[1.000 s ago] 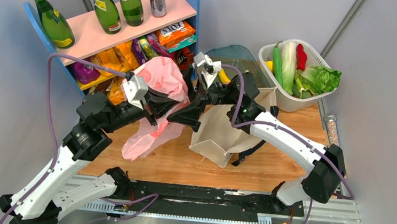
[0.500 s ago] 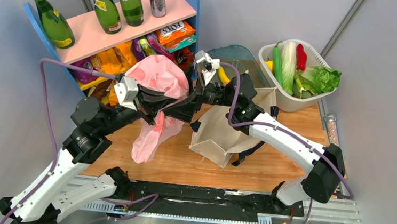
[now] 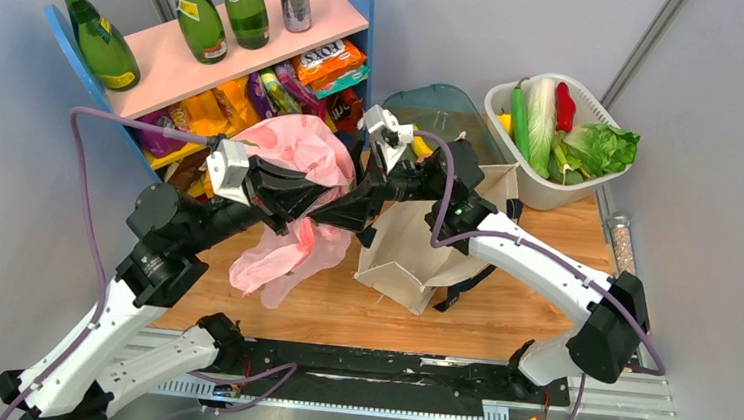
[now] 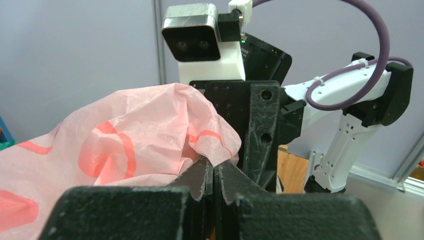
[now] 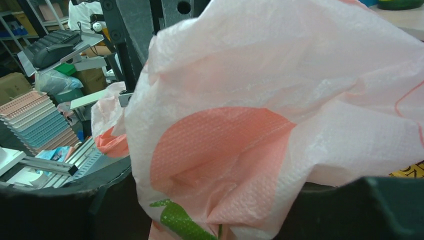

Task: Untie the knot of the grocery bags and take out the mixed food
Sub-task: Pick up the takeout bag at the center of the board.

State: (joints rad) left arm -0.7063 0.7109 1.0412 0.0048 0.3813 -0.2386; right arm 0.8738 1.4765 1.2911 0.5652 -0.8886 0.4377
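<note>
The pink plastic bag (image 3: 298, 149) hangs in the air between my two grippers, and its loose lower part (image 3: 282, 258) droops toward the wooden table. My left gripper (image 3: 314, 197) is shut on a fold of its film, as the left wrist view (image 4: 213, 167) shows. My right gripper (image 3: 341, 214) meets it from the right and is closing on the same bag, which fills the right wrist view (image 5: 260, 100). I cannot make out the knot. The cream tote (image 3: 410, 248) stands open under the right arm. A yellow banana (image 3: 419, 146) shows behind the right wrist.
A white basket (image 3: 590, 187) at the back right holds a cucumber (image 3: 518, 121), pale cabbage, a red pepper (image 3: 564, 105) and lettuce (image 3: 604, 146). A blue and pink shelf (image 3: 261, 36) at the back left carries green bottles and snack packets. A teal lid (image 3: 437, 100) lies behind the tote.
My left gripper has barely moved and still holds the bag. The bag's top has stayed about where it was and its hanging part has swung and spread out again. The right gripper has barely moved.
</note>
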